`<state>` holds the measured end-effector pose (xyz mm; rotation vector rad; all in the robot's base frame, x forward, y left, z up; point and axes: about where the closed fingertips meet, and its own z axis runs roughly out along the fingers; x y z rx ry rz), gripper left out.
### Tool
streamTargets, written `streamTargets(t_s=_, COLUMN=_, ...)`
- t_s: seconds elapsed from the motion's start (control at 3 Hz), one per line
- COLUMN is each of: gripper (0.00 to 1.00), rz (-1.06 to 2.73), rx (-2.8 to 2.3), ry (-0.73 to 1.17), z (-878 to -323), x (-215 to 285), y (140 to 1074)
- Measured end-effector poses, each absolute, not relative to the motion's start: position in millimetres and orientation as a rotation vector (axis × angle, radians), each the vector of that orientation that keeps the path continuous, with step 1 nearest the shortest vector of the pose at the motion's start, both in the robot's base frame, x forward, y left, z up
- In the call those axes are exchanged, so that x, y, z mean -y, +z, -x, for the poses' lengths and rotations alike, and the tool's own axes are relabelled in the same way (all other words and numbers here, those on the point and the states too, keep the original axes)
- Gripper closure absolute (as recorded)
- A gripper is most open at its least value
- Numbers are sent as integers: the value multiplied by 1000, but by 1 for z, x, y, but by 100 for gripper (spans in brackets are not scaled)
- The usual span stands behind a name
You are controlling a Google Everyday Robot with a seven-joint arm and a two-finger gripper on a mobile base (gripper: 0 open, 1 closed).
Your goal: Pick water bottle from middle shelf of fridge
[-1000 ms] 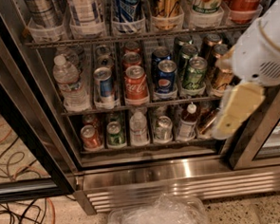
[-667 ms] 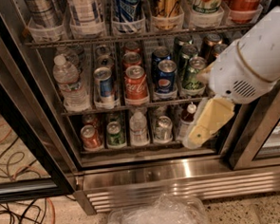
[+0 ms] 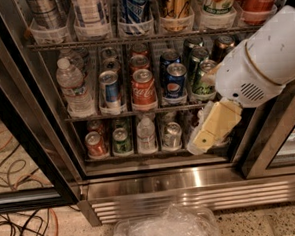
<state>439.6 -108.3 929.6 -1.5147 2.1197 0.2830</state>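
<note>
The water bottle point(image 3: 74, 88), clear and ribbed with a white cap and pale label, stands upright at the left end of the middle shelf point(image 3: 137, 112) of the fridge point(image 3: 191, 180). Coca-Cola, Pepsi and green cans fill the lanes to its right. My gripper point(image 3: 204, 135), cream-coloured under a white wrist point(image 3: 264, 58), hangs in front of the right side of the fridge, low by the bottom shelf. It is far to the right of the bottle and holds nothing that I can see. The arm hides the rightmost cans.
Tall cans line the top rack point(image 3: 132, 38). The bottom shelf holds short cans and a smaller white-capped bottle point(image 3: 146, 135). A black door frame point(image 3: 23, 132) stands at the left. Crumpled clear plastic point(image 3: 164, 229) lies on the floor in front, with cables point(image 3: 19, 233) at the left.
The arm has swung left and slightly down, so the gripper now covers the right end of the lower shelves. The bottle and cans have not moved.
</note>
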Motion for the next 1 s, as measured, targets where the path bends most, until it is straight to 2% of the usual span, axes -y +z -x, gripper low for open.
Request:
streamTargets(t_s=0.33, gripper=0, rz=1501, rx=-2128, ry=272, z=-442, x=99, y=925)
streamTargets(t_s=1.0, gripper=0, rz=1321, rx=-2145, ry=454, z=-432, x=18, y=860)
